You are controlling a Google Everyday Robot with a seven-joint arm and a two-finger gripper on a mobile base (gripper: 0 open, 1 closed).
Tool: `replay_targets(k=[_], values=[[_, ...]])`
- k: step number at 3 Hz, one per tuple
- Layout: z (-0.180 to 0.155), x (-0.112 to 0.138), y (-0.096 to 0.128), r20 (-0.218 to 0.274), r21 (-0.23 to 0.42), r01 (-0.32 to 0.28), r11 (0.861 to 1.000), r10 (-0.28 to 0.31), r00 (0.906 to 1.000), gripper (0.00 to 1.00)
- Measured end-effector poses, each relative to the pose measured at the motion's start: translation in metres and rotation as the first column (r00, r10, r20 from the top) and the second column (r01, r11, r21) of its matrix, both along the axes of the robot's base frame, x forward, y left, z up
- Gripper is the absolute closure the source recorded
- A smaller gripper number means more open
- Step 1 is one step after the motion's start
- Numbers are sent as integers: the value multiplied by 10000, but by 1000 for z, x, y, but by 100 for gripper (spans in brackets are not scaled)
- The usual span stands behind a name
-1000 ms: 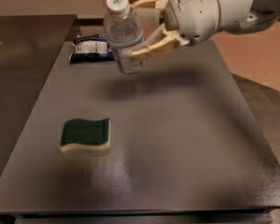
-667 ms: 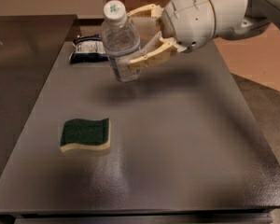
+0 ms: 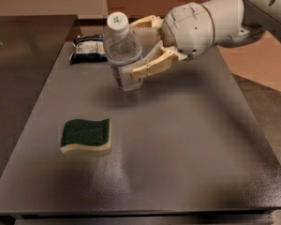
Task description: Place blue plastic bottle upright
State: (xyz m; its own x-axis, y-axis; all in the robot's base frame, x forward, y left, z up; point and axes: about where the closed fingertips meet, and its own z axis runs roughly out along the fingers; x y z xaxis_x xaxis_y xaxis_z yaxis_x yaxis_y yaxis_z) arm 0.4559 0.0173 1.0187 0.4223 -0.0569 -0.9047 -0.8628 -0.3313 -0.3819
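The blue plastic bottle [image 3: 123, 53] is a small clear water bottle with a white cap and a pale label. It hangs nearly upright, cap up, over the far middle of the dark grey table [image 3: 178, 144], with its base well clear of the tabletop. My gripper [image 3: 139, 48] reaches in from the right, and its cream fingers [image 3: 150, 65] are shut on the bottle's middle, one in front and one behind.
A green and yellow sponge [image 3: 85, 135] lies on the table at the front left. A dark blue crinkled snack packet [image 3: 88, 49] lies at the far left edge, just behind the bottle. A dark counter [image 3: 23, 50] adjoins the table on the left.
My gripper has carried the bottle down and slightly left toward the tabletop, keeping it upright. The sponge and packet have not moved.
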Motion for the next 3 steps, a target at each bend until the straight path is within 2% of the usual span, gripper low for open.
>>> replay_targets(k=[1, 2, 3], values=[[1, 2, 0, -109, -22, 350, 9994, -350, 9993, 100], [4, 5, -6, -566, 179, 1318, 9911, -1306, 9898, 100], [4, 11, -18, -1344, 517, 2475, 9675, -2389, 9617, 100]])
